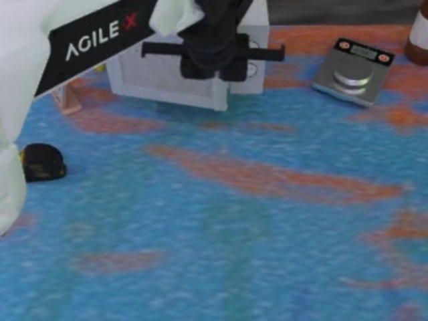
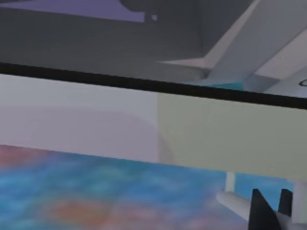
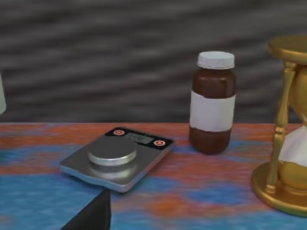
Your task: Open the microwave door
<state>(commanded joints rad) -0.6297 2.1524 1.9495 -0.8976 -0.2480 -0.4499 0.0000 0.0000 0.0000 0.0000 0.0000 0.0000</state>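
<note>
The white microwave [image 1: 257,30] stands at the back middle of the table, its knob panel [image 1: 253,60] to the right of the door. The microwave door [image 1: 154,73], with its grey mesh window, stands slightly out from the body at its right edge. My left arm reaches in from the left, and my left gripper [image 1: 212,59] hangs over that edge. In the left wrist view its two black fingers [image 2: 261,213] close on the white handle bar [image 2: 235,202], and the grey cavity [image 2: 96,43] shows above the door. My right gripper is parked out of the top view; one dark finger [image 3: 91,215] shows.
A flat silver kitchen scale [image 1: 353,70] lies to the right of the microwave. A brown bottle [image 3: 212,103] and a golden hourglass [image 3: 288,129] stand at the far right. A black object [image 1: 41,162] lies at the left edge, and a small orange item [image 1: 67,99] sits beside the microwave.
</note>
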